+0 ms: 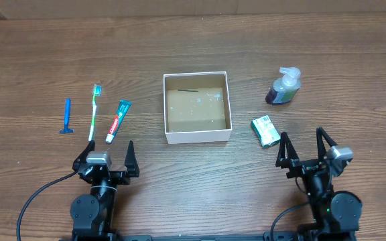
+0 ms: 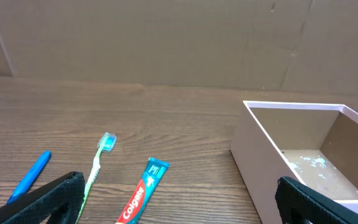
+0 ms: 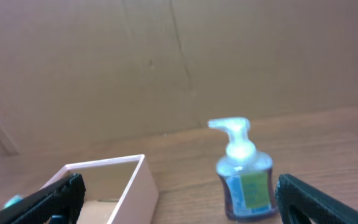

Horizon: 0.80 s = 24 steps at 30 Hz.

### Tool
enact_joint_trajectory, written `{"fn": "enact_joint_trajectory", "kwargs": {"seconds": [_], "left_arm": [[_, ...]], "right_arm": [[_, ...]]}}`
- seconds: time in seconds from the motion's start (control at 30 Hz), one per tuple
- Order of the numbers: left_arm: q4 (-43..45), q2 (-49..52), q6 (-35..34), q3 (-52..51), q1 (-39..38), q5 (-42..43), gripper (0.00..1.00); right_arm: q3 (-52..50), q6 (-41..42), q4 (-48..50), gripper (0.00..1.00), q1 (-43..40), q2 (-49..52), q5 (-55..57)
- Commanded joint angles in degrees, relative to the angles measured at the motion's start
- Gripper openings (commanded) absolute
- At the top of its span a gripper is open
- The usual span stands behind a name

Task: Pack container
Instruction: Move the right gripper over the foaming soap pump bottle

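The container (image 1: 198, 136), a square white-walled box with a bare brown floor, sits mid-table. Left of it lie a Colgate toothpaste tube (image 1: 118, 121), a green toothbrush (image 1: 94, 110) and a blue razor (image 1: 66, 116). To its right stand a pump soap bottle (image 1: 284, 87) and a small green packet (image 1: 265, 130). My left gripper (image 1: 110, 145) is open near the front edge, just short of the toothpaste (image 2: 143, 193), holding nothing. My right gripper (image 1: 302, 135) is open just to the right of the green packet, also with nothing in it. The right wrist view shows the soap bottle (image 3: 244, 180) and the container's wall (image 3: 138, 193) ahead.
In the left wrist view the toothbrush (image 2: 98, 163) and razor (image 2: 30, 177) lie left of the toothpaste, and the container's near wall (image 2: 253, 155) rises on the right. A cardboard-coloured wall backs the wooden table. Black cables trail from both grippers at the front edge.
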Motion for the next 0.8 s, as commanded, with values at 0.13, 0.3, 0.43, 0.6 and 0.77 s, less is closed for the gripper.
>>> {"fn": "enact_joint_trajectory", "kwargs": {"seconds": [0.13, 0.3, 0.43, 0.6, 0.77], "left_arm": [[0.04, -0.57, 1.29, -0.28, 0.57, -0.59, 1.00], [0.04, -0.57, 1.29, -0.28, 0.57, -0.59, 1.00], [0.04, -0.57, 1.29, -0.28, 0.57, -0.59, 1.00], [0.04, -0.57, 1.29, -0.28, 0.57, -0.59, 1.00], [0.04, -0.57, 1.29, -0.28, 0.57, -0.59, 1.00]], "right_arm": [[31.89, -3.54, -13.79, 1.00, 0.26, 27.15, -6.82], [61.33, -4.55, -37.68, 1.00, 0.26, 51.17, -8.68], [79.89, -4.52, -51.74, 1.00, 0.26, 65.77, -8.63], [88.61, -8.57, -55.06, 1.00, 0.22, 76.85, -2.54], [88.56, -8.57, -54.29, 1.00, 0.22, 82.55, 9.01]]}}
